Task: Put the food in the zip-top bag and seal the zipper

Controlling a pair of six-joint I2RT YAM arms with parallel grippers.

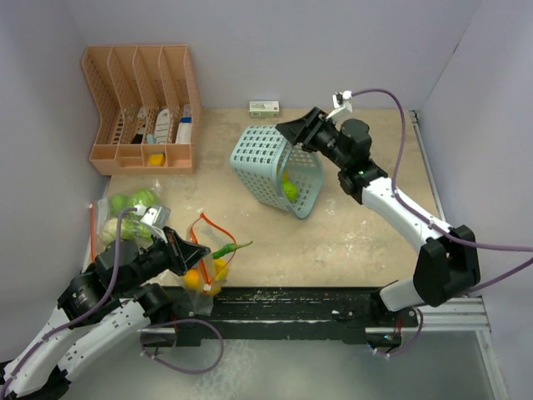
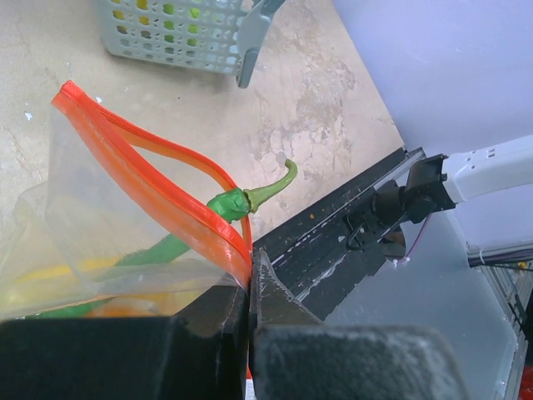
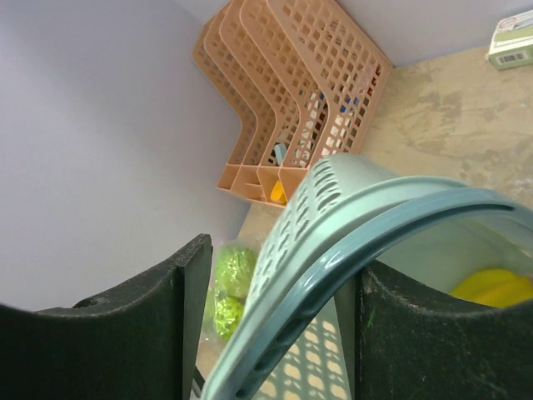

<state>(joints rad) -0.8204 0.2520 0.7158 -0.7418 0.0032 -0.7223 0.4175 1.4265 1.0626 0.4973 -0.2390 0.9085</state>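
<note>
Operator: Location of zip-top bag [image 2: 108, 225]?

Observer: Near edge of table [image 1: 358, 242], in front of the left arm. Grip: left gripper [image 2: 252, 271] clamped tight on one side of the orange zipper [image 2: 158, 179], mouth gaping. The chili [image 2: 250, 198] lies across the mouth, stem outside. The orange and yellow fruits [image 1: 204, 275] show through the film.

Operator: Right side?

Observer: Grip: right gripper [image 1: 301, 133] closed over the rim of the basket [image 1: 262, 162], which hangs tilted. Inside it are loose fruits [image 1: 290, 187], 1 yellow, 1 green. The cabbages [image 1: 133, 202] sit left of the bag; I cannot tell whether they are wrapped.

Operator: Handling?

Observer: Judgement only. Film looks thin, limp and slippery, and likely sags unless held by the zipper strip, its 1 stiff part. Take hold there, near an end. Toy produce looks light, hard and smooth. Round pieces may roll, so cup them across the widest part. Pinch the chili mid-body. Its stem must clear the track before sealing.
</note>
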